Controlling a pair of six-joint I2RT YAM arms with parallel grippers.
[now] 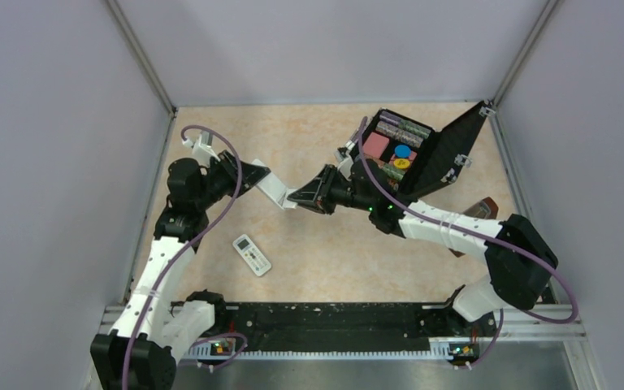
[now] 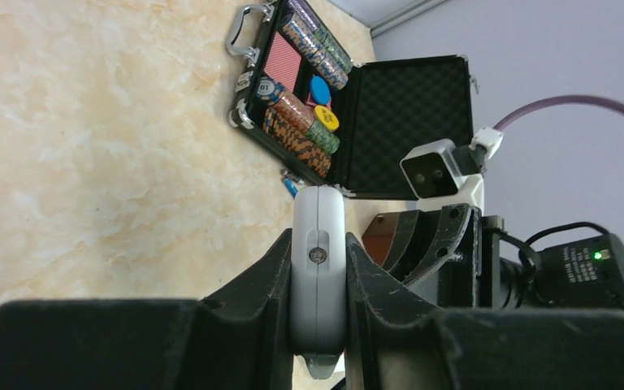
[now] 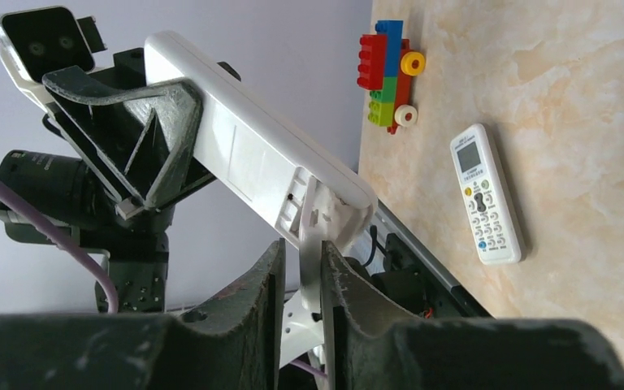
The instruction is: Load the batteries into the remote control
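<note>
Left end effector (image 2: 318, 244) clamped tight on remote (image 2: 318, 236), holding it in air above table (image 1: 325, 252), midway between arms. Right end effector (image 3: 301, 252) at remote's free end, fingers nearly together, pinching thin white cover (image 3: 310, 244) that hangs from it. Second remote (image 1: 252, 254) lies flat on table below. Open case (image 1: 422, 150) of chips at far right.
</note>
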